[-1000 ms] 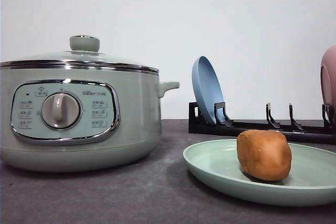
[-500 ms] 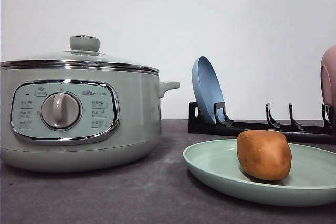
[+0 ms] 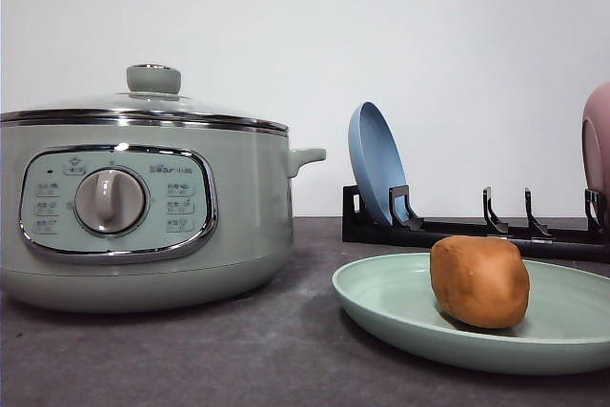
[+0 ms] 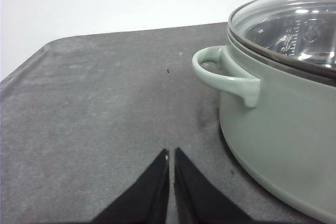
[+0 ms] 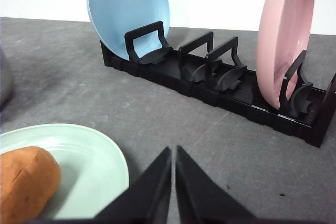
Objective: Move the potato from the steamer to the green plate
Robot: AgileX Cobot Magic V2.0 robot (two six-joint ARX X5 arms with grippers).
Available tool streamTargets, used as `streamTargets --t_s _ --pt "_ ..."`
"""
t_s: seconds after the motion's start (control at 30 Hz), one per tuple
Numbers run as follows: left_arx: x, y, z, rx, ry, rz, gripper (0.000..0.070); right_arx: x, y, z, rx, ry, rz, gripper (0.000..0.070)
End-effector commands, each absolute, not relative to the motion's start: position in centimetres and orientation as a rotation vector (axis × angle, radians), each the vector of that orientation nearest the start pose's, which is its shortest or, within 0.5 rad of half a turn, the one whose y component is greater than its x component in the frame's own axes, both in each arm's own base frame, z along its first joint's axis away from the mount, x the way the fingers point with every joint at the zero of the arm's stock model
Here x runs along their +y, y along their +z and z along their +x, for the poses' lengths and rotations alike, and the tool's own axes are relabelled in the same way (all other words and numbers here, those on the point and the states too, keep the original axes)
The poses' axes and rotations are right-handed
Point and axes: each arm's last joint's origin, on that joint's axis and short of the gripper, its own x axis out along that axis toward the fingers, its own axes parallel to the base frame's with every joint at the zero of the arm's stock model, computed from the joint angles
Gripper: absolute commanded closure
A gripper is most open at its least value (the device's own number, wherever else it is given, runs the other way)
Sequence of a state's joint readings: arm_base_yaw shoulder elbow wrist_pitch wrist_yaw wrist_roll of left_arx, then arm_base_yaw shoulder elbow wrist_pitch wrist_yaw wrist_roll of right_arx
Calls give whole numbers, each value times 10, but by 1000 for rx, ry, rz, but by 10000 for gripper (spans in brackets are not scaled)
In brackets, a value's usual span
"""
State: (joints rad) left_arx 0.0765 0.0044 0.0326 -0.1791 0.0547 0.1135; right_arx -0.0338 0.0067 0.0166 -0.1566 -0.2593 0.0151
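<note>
The potato [image 3: 479, 281] lies on the green plate [image 3: 381, 307] beside the lidded steamer [image 3: 143, 207]; left hand [image 4: 171, 154] and right hand [image 5: 173, 151] are both closed, empty

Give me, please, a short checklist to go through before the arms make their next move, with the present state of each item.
1. Potato rests on the green plate: ok.
2. Steamer lid seated, knob on top: ok.
3. Left tool shut, holding nothing, beside the steamer handle, apart from it: ok.
4. Right tool shut, holding nothing, apart from the plate rim: ok.
5. Blue plate and pink plate upright in the black rack: ok.
6. Anything left inside the steamer: cannot tell.
</note>
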Motion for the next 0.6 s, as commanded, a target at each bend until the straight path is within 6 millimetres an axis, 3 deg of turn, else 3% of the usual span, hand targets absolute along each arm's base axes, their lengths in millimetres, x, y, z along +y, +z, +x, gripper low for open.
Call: streamTargets --t_s 0.0,0.57 --pt "6 149 95 179 16 99 690 4 152 95 151 225 48 700" --pt "6 149 95 179 16 99 690 4 152 95 151 225 48 700"
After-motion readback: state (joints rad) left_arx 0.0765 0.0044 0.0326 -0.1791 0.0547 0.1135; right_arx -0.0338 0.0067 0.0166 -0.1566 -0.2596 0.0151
